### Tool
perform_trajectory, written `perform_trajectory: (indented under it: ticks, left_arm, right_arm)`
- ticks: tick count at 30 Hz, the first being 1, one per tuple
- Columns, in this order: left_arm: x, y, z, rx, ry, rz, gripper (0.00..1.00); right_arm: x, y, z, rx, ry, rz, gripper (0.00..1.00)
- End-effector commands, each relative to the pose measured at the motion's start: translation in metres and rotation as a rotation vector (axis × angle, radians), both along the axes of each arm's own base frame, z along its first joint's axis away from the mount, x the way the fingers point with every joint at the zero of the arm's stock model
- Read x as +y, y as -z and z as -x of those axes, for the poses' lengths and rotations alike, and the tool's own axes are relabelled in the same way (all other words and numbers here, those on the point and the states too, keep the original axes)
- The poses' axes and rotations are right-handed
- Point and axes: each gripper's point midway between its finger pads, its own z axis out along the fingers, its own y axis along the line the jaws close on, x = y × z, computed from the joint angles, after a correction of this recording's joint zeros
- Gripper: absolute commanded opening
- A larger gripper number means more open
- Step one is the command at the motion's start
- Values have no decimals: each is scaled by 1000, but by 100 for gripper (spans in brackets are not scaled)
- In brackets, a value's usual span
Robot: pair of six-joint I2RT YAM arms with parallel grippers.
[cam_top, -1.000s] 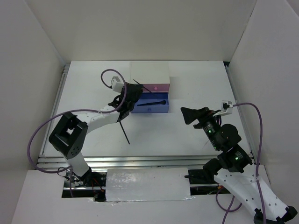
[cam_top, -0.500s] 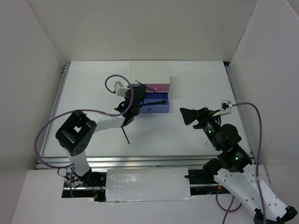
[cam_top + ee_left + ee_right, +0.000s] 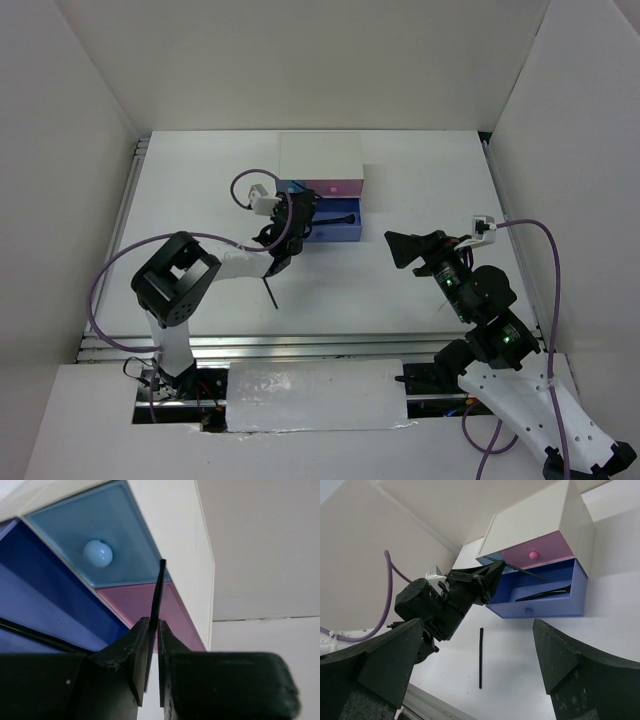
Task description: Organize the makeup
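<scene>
– Where is the left gripper (image 3: 153, 630)?
– Up against the front of the white plastic box (image 3: 320, 152), over the near left corner of the pulled-out dark blue drawer (image 3: 330, 236); its jaws are nearly together with a thin black pencil (image 3: 159, 587) standing between them.
– Pinched?
– I cannot tell; the pencil lies along one finger and a sliver of gap shows beside it; its free end points past the pale blue drawer (image 3: 100, 540) with the round knob, toward the pink drawer (image 3: 552, 546).
– Anything in the open drawer?
– A slim black stick (image 3: 330, 218) with a thicker end, lying lengthwise on the drawer floor.
– And the other makeup?
– A second black pencil (image 3: 270, 290) lies flat on the white table (image 3: 200, 190), near the left arm and apart from the box.
– The right gripper (image 3: 400, 250)?
– Spread wide and holding nothing; it hangs above the table to the right of the box, facing it.
</scene>
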Motion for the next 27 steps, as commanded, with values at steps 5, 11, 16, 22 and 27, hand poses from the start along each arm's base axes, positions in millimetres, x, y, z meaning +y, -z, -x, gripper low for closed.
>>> perform_trajectory:
  ticks: [5, 11, 16, 22, 27]
  left_arm:
    - [-6, 5, 2, -11, -23, 46, 31]
    - [-7, 4, 12, -7, -25, 52, 69]
    - [-4, -16, 23, -33, -12, 44, 78]
    - [7, -52, 39, 121, -3, -89, 88]
    - [50, -29, 82, 411, -33, -311, 99]
  right_arm:
    - [-2, -11, 2, -39, 0, -3, 98]
    - [-2, -12, 2, -42, 0, -3, 98]
    - [-2, -12, 2, -39, -2, -3, 98]
    - [-2, -12, 2, -39, 1, -1, 98]
    - [0, -12, 2, -39, -8, -2, 99]
